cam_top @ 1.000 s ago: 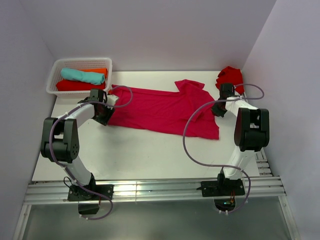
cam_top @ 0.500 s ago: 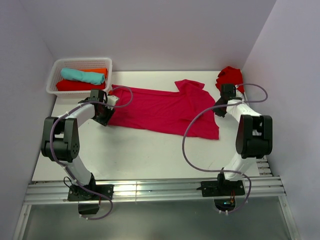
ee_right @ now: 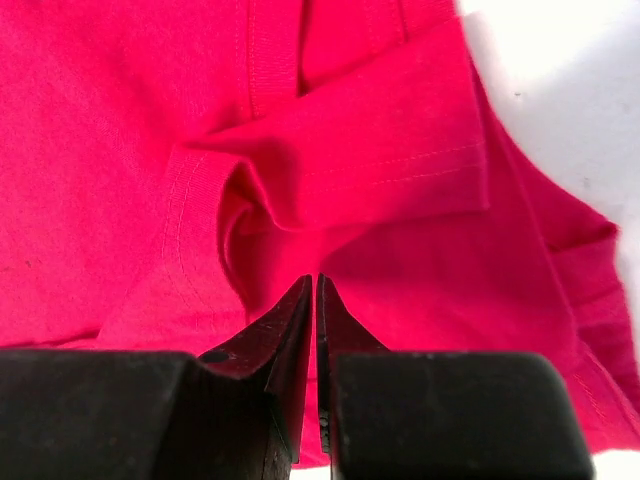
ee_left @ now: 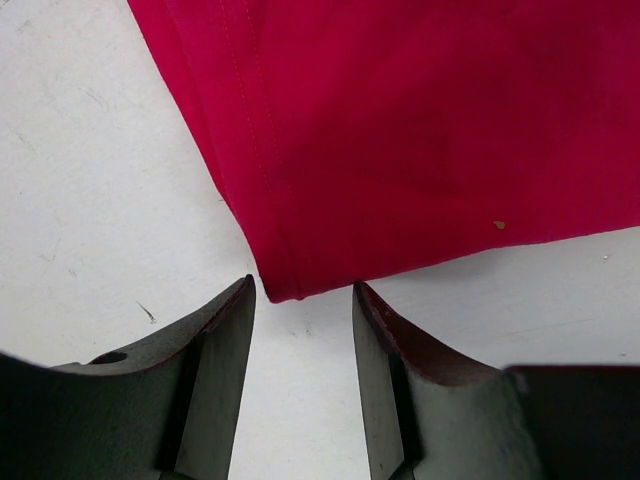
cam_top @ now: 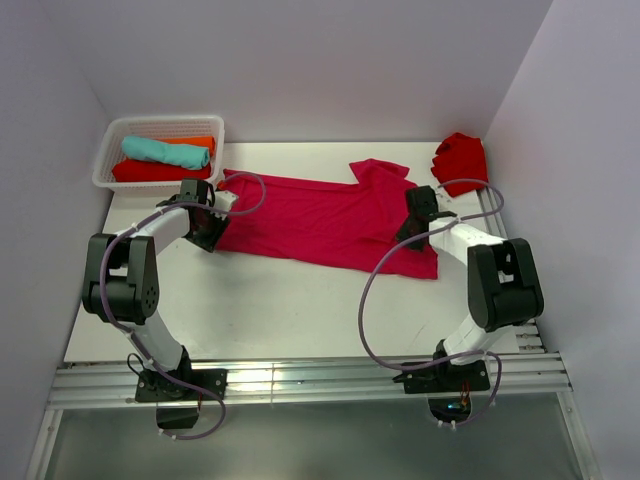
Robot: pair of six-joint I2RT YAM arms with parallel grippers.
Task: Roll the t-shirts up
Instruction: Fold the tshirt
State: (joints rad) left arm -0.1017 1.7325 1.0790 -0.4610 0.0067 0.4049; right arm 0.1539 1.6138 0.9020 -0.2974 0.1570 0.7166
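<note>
**Item 1 – white plastic mesh basket** (cam_top: 105, 160), far left corner of the white table (cam_top: 280, 300). Holds rolled tees: teal (cam_top: 165, 151), orange (cam_top: 200, 143) and scarlet (cam_top: 150, 172). No change.

**Item 2 – left gripper** (ee_left: 303, 295). Position unchanged from a second ago. The arm is folded low, wrist tipped down at the shirt's left end. Jaws stand apart and hold nothing; the hem corner lies just ahead of the gap between them.

**Item 3 – raspberry-crimson cotton t-shirt** (cam_top: 310, 215). Spread flat across mid-table, hem to the left, sleeves and neck to the right. Not yet rolled.

**Item 4 – right gripper** (ee_right: 315, 285). Changed: it has swung leftward, away from the scarlet heap, and now sits over the crimson shirt's right end by a folded sleeve. Forearm reaches inward, wrist pitched down. Jaws are pressed together; no cloth is seen caught between them. Judgement: both arms now bracket the shirt, preparatory to straightening or rolling.

**Item 5 – crumpled scarlet t-shirt heap** (cam_top: 460, 155), far right corner. Untouched, awaiting its turn.
</note>
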